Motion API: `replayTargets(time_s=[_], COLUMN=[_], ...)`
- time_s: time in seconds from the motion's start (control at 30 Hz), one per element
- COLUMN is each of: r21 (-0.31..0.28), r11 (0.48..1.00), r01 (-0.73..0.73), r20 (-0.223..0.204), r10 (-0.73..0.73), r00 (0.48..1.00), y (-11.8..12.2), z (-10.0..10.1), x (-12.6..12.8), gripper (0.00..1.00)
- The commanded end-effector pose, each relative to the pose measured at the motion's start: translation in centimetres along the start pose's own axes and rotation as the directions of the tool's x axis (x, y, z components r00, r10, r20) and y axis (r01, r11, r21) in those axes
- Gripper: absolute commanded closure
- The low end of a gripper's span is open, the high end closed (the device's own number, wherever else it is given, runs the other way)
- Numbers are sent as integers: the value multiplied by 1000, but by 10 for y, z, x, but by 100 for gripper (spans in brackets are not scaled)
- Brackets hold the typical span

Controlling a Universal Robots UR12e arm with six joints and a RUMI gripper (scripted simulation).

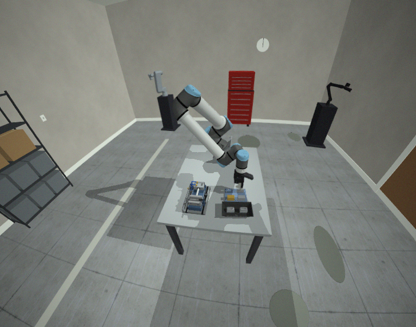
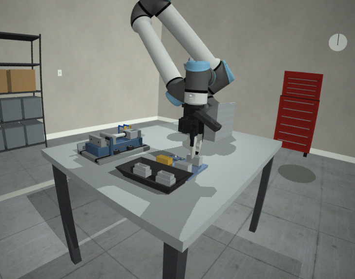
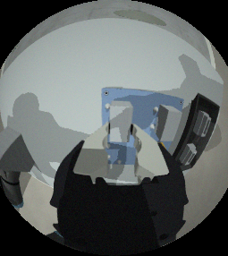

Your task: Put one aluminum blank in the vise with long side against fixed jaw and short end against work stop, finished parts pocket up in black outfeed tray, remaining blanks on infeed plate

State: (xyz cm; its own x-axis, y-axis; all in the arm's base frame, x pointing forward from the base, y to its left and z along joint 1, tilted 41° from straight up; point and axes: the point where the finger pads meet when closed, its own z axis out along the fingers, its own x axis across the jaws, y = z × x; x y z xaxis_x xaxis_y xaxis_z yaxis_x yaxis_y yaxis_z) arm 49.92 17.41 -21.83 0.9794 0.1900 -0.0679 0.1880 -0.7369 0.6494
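Note:
My gripper (image 1: 238,184) (image 2: 194,153) (image 3: 120,123) points straight down over the far end of the blue infeed plate (image 1: 244,192) (image 2: 202,168) (image 3: 142,99). It is shut on a gray aluminum blank (image 2: 196,160) (image 3: 120,117), which sits low at the plate. A second gray blank (image 2: 182,165) (image 3: 167,123) and a yellow brass blank (image 1: 230,197) (image 2: 163,159) lie on the plate. The black outfeed tray (image 1: 250,208) (image 2: 123,171) (image 3: 195,106) holds two finished parts (image 2: 142,169) (image 2: 165,177). The blue vise (image 1: 196,198) (image 2: 114,145) stands to the left; I cannot tell what lies between its jaws.
A large gray box (image 2: 222,120) stands on the table (image 1: 214,225) (image 2: 177,216) behind the arm. The tray sits directly in front of the infeed plate, toward the table's front edge. A red tool cabinet (image 2: 297,110) and a shelf rack (image 2: 15,89) stand off the table.

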Motion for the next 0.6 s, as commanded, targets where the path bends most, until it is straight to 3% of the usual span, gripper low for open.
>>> replayTargets(time_s=[0.0,0.2,0.57], r21=[0,0,0], r11=[1000,1000,1000], r01=[0,0,0], r20=[-1,-1,-1], r10=[0,0,0], r00=[1000,1000,1000], y=[0,0,0], z=[-8,-21,-72], x=[0,0,0], gripper=[100,100,100])
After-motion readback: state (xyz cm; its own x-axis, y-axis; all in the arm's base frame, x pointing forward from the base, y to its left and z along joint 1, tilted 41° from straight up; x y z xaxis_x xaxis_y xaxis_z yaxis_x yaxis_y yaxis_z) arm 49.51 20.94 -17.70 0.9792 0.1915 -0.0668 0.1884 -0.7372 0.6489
